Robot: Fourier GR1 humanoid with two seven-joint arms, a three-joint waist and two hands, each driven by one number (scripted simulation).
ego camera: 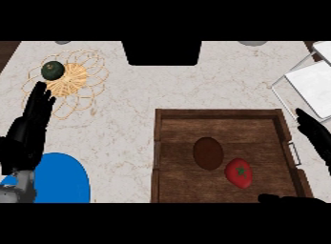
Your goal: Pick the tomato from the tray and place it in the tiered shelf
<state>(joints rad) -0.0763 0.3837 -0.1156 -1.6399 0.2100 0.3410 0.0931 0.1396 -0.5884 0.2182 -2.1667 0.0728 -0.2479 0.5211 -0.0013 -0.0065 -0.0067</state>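
Tomato (239, 173) sits in the wooden tray (217, 116), just right of the tray's middle and toward its front edge, right beside a dark brown oval thing (208, 153) that could be a potato or an avocado, hard to tell.

Going big to small: one marble counter (168, 81). One tray on its right half. One white tiered shelf (321, 83) at the counter's far right corner, only partly in view. One blue plate (66, 178) at the front left. One wire trivet-looking basket (76, 81) at the far left with a dark green round fruit (52, 70) on it. Then the one brown thing and the one tomato.

Right hand (321, 138) hangs over the tray's right wall, fingers straight and holding nothing, thumb poking in at the bottom. Left hand (36, 112) is up at the left edge, fingers straight, resting, not doing anything.

Handling guess: the tomato's probably light, smooth and kinda slippery, and soft enough to bruise. Being round, it'll likely roll if nudged. Best bet looks like wrapping it around the middle, fingers on one side and thumb opposite, coming in from the right.
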